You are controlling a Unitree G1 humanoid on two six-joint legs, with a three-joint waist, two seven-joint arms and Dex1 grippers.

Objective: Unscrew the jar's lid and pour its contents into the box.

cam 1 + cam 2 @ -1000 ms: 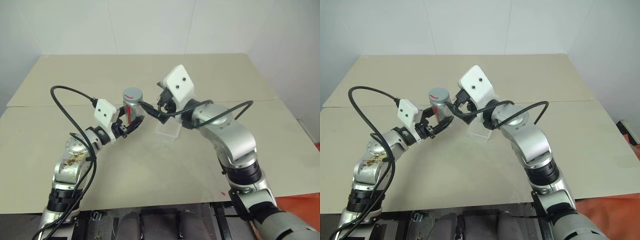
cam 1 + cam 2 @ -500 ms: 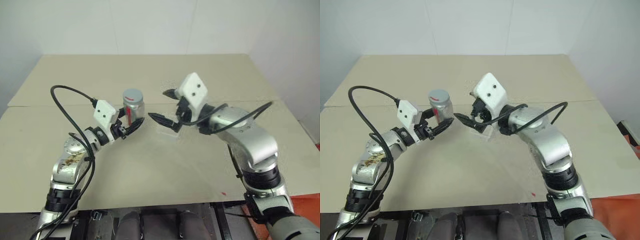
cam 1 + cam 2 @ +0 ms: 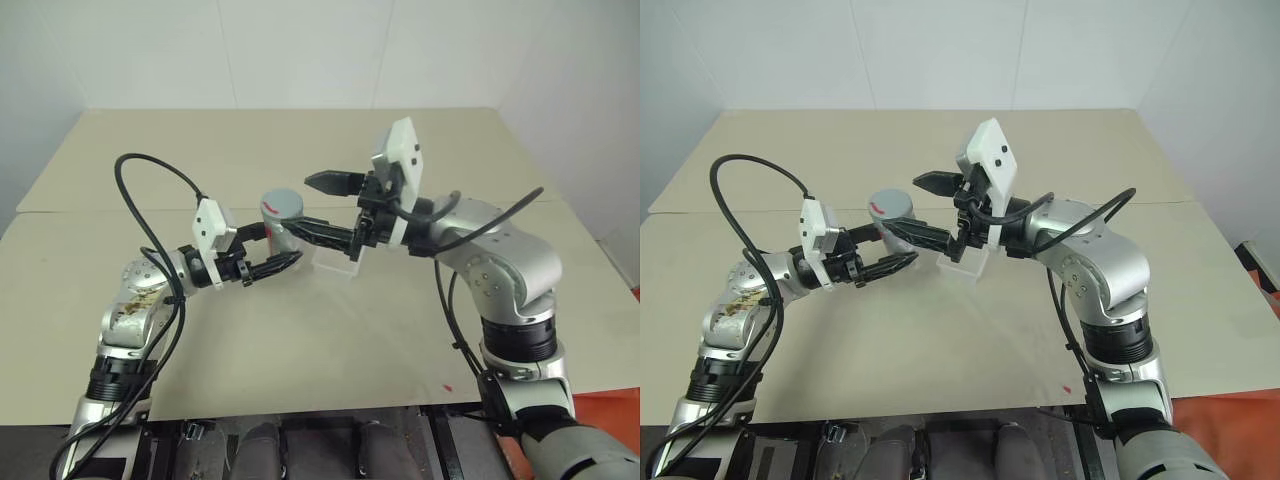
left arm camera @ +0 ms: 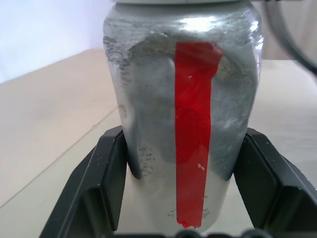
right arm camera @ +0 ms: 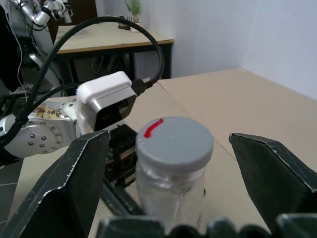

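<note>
Left gripper [image 3: 283,260] is clamped on the jar [image 3: 279,232], one black finger on each side of the lower body, holding it upright and clear of the tabletop [image 3: 300,330], roughly over the middle of it. In the left wrist view the two fingers [image 4: 106,186] press against the jar's clear wall on either flank of the vertical red stripe [image 4: 193,134].

Lid [image 3: 283,204] sits on the jar, grey, with a short red mark on top near its edge.

Right gripper [image 3: 318,205] has its fingers spread wide, holding nothing. It points sideways toward the jar: upper finger just above and beyond the lid, lower finger beside the jar's body on the box side. In the right wrist view the lid lies between the two fingers [image 5: 81,183] with open gaps on both sides; no contact visible.

Box [image 3: 337,261] rests on the tabletop just beside the jar, under the right gripper, near the seam that crosses the table. Whether the contents lie in the jar cannot be told.

Room: far half of the tabletop up to the back edge is bare; near edge strip also bare. A small red mark [image 3: 446,387] lies near the front edge on the right. Left arm's black cable [image 3: 150,170] loops above its wrist.
</note>
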